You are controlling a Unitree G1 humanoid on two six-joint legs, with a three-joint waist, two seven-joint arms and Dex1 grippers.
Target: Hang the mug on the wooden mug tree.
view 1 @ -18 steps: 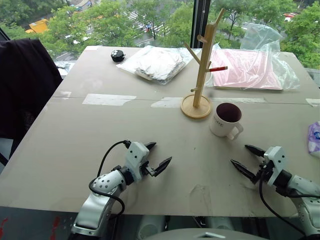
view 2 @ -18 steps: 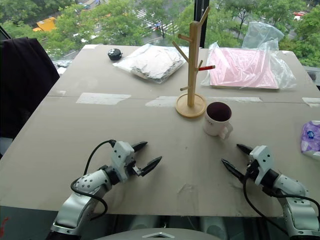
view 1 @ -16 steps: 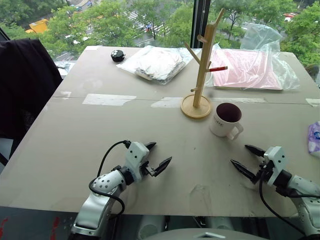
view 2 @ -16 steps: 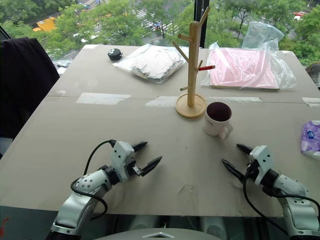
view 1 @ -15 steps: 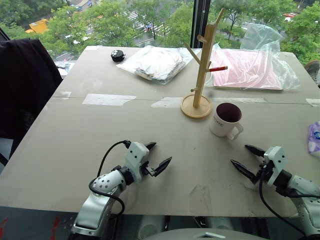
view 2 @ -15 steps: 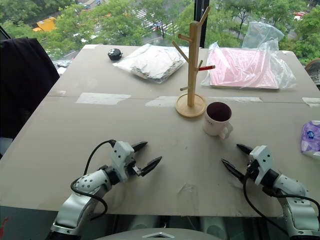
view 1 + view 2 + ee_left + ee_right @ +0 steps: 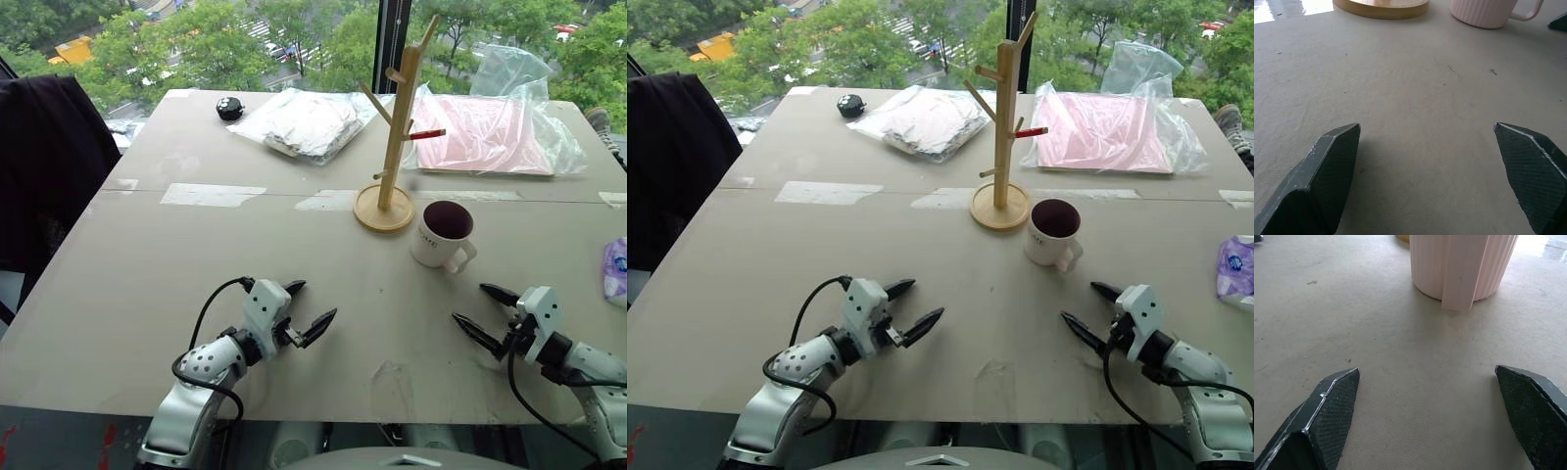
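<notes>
1. Currently nothing is held: right gripper (image 7: 487, 312) is seen low over the table (image 7: 147, 255) with fingers spread wide; left gripper (image 7: 307, 306) likewise spread and empty.
2. Mug (image 7: 442, 235) is found upright on the table, just beside the wooden mug tree (image 7: 395, 127) base, handle turned toward the right gripper, which is near but apart from it.
3. Step judged: pre-grasp, approach not yet made.
4. Next move is expected to need a right-gripper advance, closure on handle or rim, then a lift so the handle is threaded over a peg.
</notes>
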